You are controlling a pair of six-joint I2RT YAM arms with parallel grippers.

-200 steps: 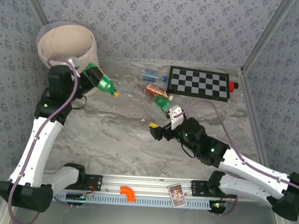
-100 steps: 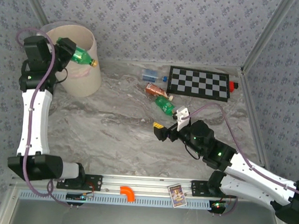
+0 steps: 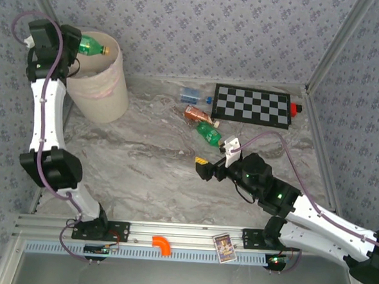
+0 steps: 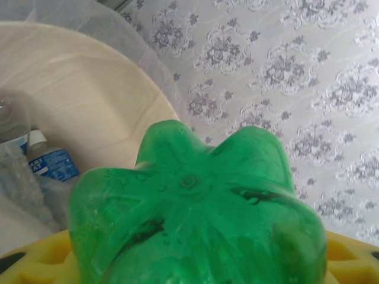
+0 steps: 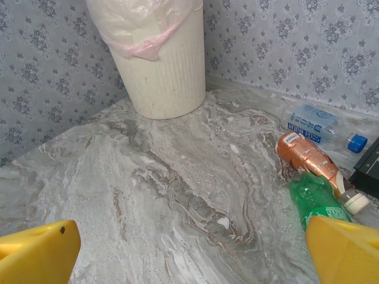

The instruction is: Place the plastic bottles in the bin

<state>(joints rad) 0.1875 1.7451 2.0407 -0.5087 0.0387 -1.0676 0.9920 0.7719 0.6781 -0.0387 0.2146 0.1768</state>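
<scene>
My left gripper is shut on a green plastic bottle and holds it sideways over the open top of the pale bin at the far left. In the left wrist view the bottle's base fills the space between the jaws, and a blue-labelled bottle lies inside the bin. Three bottles lie on the table: a clear one with a blue cap, an orange one and a green one. My right gripper is open just near of that green bottle, with nothing between its fingers.
A black-and-white checkerboard lies flat at the back right, close to the bottles. Patterned walls close in the marble table on the left, back and right. An orange piece and a card sit on the front rail.
My left arm has swung the green bottle up and left, from beside the bin to over its opening. The right gripper has edged slightly right and stayed open.
</scene>
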